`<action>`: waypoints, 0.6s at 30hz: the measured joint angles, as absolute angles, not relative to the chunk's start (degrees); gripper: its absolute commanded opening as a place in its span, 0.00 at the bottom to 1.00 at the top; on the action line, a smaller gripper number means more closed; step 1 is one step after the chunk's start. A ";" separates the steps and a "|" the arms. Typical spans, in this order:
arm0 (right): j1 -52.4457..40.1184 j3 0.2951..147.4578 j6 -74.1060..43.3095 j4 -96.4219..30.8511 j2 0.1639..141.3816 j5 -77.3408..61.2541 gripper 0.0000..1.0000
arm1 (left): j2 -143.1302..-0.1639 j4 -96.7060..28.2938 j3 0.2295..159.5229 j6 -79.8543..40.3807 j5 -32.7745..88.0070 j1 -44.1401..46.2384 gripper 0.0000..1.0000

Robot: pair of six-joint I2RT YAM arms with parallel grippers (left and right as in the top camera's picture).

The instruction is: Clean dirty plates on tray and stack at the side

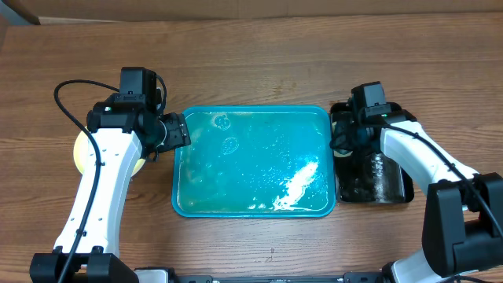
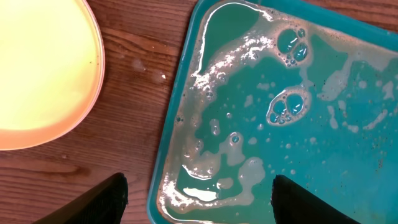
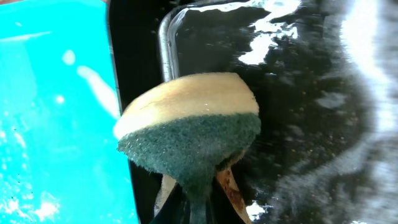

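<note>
clamped in the right gripper (image 3: 190, 208), a sponge (image 3: 193, 124) fills the right wrist view. its yellow foam is turned down and its dark green scouring face up, and it is squeezed into a bulge by the clenched grip. it is held over the black tub (image 3: 298, 93), whose wet floor shines, with the teal tray (image 3: 56, 112) seen at nine o'clock of it. from overhead the black tub is seen at three o'clock of the tray, just beside its rim, on the wooden table (image 1: 251, 63). the tray is laid at the table's middle and is covered with soapy water and patches of bubbles. the left gripper (image 2: 202, 202) is held released, its two dark fingers (image 2: 106, 200) spread wide with nothing between them, above the tray's nine o'clock rim. a pale yellow-green plate (image 2: 37, 68) is set on the bare wood at nine o'clock of the tray, apart from it and partly hidden under the left arm. whether other plates lie beneath it cannot be told.
</note>
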State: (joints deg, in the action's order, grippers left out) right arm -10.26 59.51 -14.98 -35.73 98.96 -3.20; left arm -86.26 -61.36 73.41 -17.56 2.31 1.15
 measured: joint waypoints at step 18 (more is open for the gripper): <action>-10.20 59.51 -14.96 -39.24 98.96 -1.63 0.05 | -86.26 -61.73 73.41 -17.56 2.31 1.15 0.75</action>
State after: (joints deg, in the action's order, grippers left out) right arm -10.20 59.51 -14.96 -39.24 98.96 -1.63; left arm -86.26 -61.73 73.41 -17.56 2.31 1.15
